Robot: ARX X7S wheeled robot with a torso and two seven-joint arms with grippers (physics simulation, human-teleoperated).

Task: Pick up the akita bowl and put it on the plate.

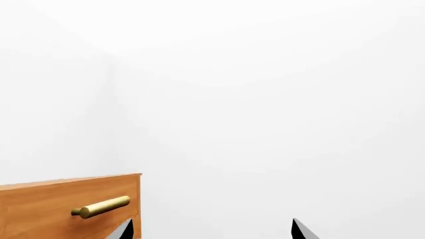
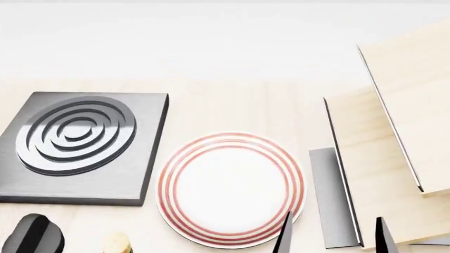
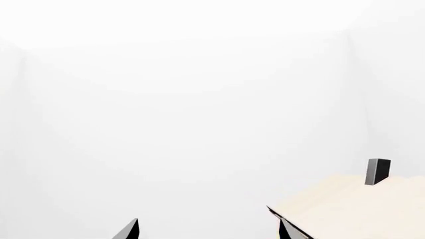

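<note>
White walls fill the background beyond a pale wooden tabletop [image 2: 232, 105].

Plate [image 2: 231, 190]: white, flat, round, red rings around its rim; lies bare on the tabletop and serves as the landmark for this list.

Stove burner [image 2: 77, 145]: black square slab with raised rings, just left of the plate, close to its edge.

Pale wooden panels [image 2: 393, 137]: tilted, with dark edges, to the right of the plate, leaning one past another.

Dark rounded object [image 2: 31, 237] and small tan knob [image 2: 117, 243]: in front of the burner, left of the plate, both cut off by the frame edge.

Bowl: not seen in any view.

Right tool [image 2: 330, 237]: two dark finger tips, one over the plate's near right rim, the other further right over the panels; spread wide, holding nothing.

Left tool [image 1: 212, 230]: shows only in its own wrist view, finger tips well apart, nothing between them, beside a brown wooden drawer front [image 1: 40, 209] with a brass handle [image 1: 101, 206].
</note>
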